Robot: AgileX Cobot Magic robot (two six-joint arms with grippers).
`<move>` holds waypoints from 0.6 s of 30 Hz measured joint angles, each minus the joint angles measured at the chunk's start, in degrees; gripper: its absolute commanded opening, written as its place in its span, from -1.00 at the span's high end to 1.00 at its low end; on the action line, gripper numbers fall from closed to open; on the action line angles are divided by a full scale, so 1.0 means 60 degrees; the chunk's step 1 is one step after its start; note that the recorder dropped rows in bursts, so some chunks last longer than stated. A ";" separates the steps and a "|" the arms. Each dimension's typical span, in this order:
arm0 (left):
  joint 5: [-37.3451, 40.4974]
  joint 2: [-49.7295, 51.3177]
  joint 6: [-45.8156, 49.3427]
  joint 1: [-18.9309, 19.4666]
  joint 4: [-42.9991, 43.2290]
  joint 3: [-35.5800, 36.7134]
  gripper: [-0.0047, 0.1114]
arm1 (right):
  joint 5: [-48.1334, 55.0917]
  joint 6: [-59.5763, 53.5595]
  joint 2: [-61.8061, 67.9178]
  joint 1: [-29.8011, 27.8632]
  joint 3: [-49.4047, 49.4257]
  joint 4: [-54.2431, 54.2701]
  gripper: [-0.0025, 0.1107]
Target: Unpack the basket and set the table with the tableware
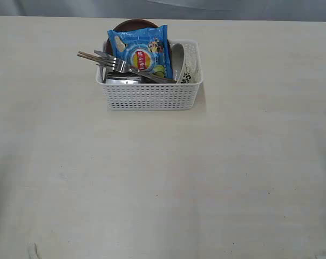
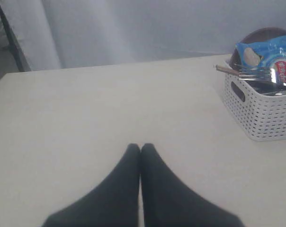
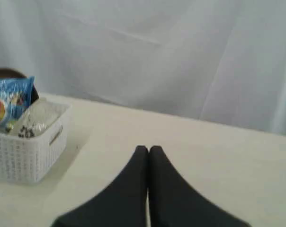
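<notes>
The basket (image 1: 149,97) stands far on the table (image 1: 163,189), just left of middle; left gripper (image 2: 140,147) and right gripper (image 3: 148,149) are both pinched closed, empty, on the near side; the fork (image 1: 110,61) juts leftward, likely favouring the left arm.

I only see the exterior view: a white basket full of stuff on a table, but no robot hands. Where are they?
Observer: The left gripper hangs over bare table, jaws shut, apart from the basket.
Operator: And the other hand?
Observer: The right gripper is shut too, holding nothing, also clear of the basket.
Operator: Has the basket got handles?
Observer: Yes, a slot handle is cut in each end wall.
</notes>
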 measured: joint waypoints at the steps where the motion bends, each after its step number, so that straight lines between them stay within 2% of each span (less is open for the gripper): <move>1: 0.0000 0.0000 0.0000 0.0000 0.0000 0.0000 0.92 | -0.0354 0.0000 0.0000 0.0000 0.0000 0.0000 0.96; 7: 0.0000 0.0000 0.0000 0.0000 0.0000 0.0000 0.92 | -0.2792 0.0337 0.0000 0.0000 0.0000 0.0082 0.96; 12: 0.0000 0.0000 0.0000 0.0000 0.0000 0.0000 0.92 | -0.4338 0.3134 0.0000 0.0000 0.0000 0.0252 0.96; 14: 0.0000 0.0000 0.0000 0.0000 0.0000 0.0000 0.92 | -0.4322 0.3628 0.0000 0.0000 0.0000 0.0273 0.96; 18: 0.0000 0.0000 0.0000 0.0000 0.0000 0.0000 0.92 | -0.1662 0.4016 0.0218 0.0000 -0.1353 0.0273 0.96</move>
